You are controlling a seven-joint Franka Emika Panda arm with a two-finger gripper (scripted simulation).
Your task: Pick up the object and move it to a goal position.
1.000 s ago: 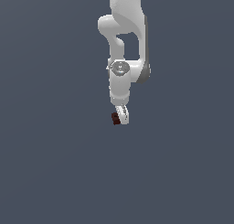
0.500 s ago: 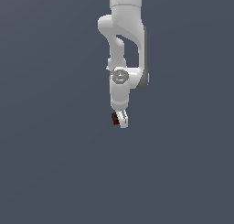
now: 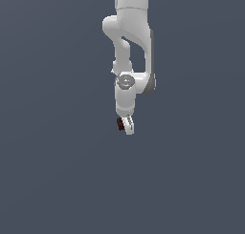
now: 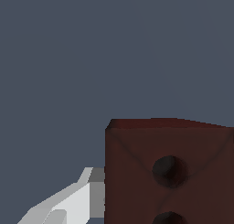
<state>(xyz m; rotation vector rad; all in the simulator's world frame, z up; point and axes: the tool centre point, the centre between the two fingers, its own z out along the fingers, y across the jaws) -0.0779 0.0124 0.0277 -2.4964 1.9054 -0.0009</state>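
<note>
Closest to the wrist camera, the object (image 4: 169, 173) fills a large part of the picture: a dark maroon block with a flat face turned toward the lens. Two round dark holes show in that face, one fully visible and a second cut off by the picture's edge. Faint diagonal creases run across the same face toward its corners. Its top edge is slightly lighter than the rest. Just beside the block, touching its side, one white finger (image 4: 75, 201) of the gripper shows, with a grey pad where it meets the block. The other finger is out of the wrist view.

Farther off, in the exterior view, the white arm (image 3: 131, 37) hangs down from above, bending at a round grey-capped joint (image 3: 126, 82) before its last link drops toward the hand. At the lower end sits the gripper (image 3: 125, 126), and the object (image 3: 119, 124) appears there as a small dark patch on the side toward the exterior view's left, pressed against the white fingers. The jaws are closed around the block, which has not been lifted yet.

Behind everything lies a plain dark blue-grey background (image 3: 52, 171), even in tone, with no edge or surface line to tell where floor and backdrop meet.
</note>
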